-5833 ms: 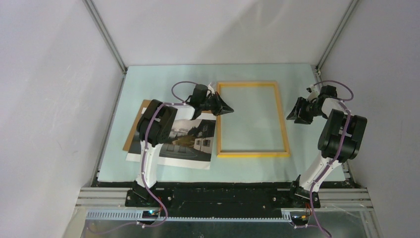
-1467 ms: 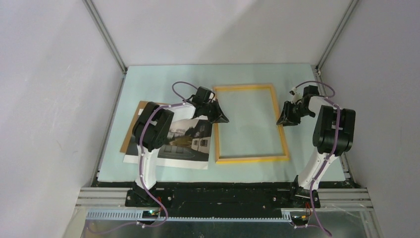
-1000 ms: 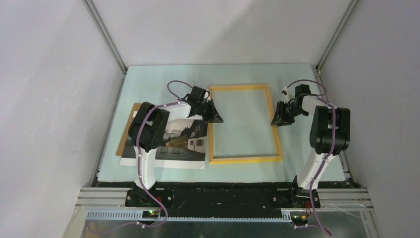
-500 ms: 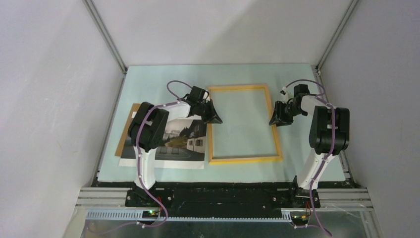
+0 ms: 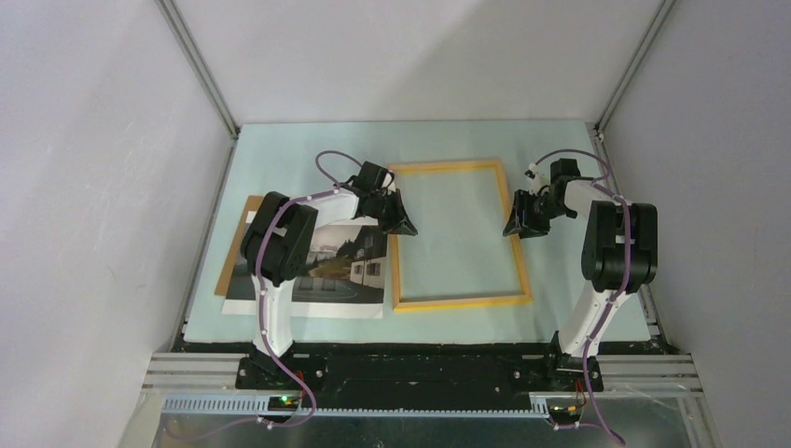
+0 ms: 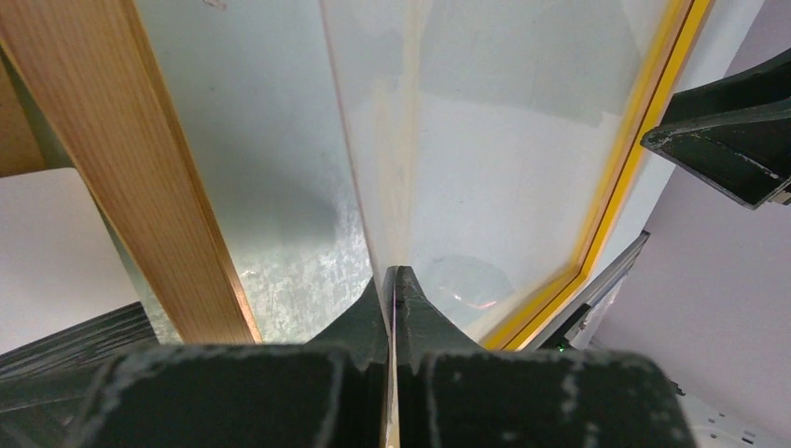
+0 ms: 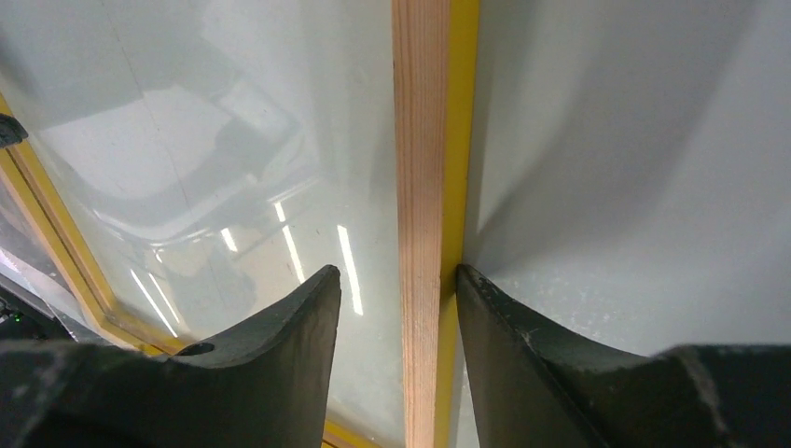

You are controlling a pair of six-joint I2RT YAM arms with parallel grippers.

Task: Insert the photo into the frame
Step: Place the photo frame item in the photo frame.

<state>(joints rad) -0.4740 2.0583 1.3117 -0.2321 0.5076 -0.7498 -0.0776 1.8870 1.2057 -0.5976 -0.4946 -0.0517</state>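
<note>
The frame (image 5: 462, 301), with thin yellow-orange edges and a clear pane, lies flat mid-table. The photo (image 5: 350, 266), a dark misty landscape with a white house, lies left of it, its right edge at the frame's left bar. My left gripper (image 5: 403, 222) is over that bar (image 6: 140, 168), shut (image 6: 392, 273) on a thin clear sheet edge (image 6: 378, 233) that appears to be the frame's pane. My right gripper (image 5: 516, 224) is open (image 7: 394, 271) and straddles the frame's right bar (image 7: 424, 140), its outer finger (image 7: 494, 327) against the yellow side.
A plain brown backing board (image 5: 235, 250) lies under the photo's left part. The pale green mat (image 5: 308, 159) covers the table. Grey walls stand on the left, back and right. The arms' base rail (image 5: 420, 369) runs along the near edge.
Frame, photo and both grippers have shifted left over the earlier frames. In the last half second the shift is very small. The left gripper stays shut, the right stays open round the bar.
</note>
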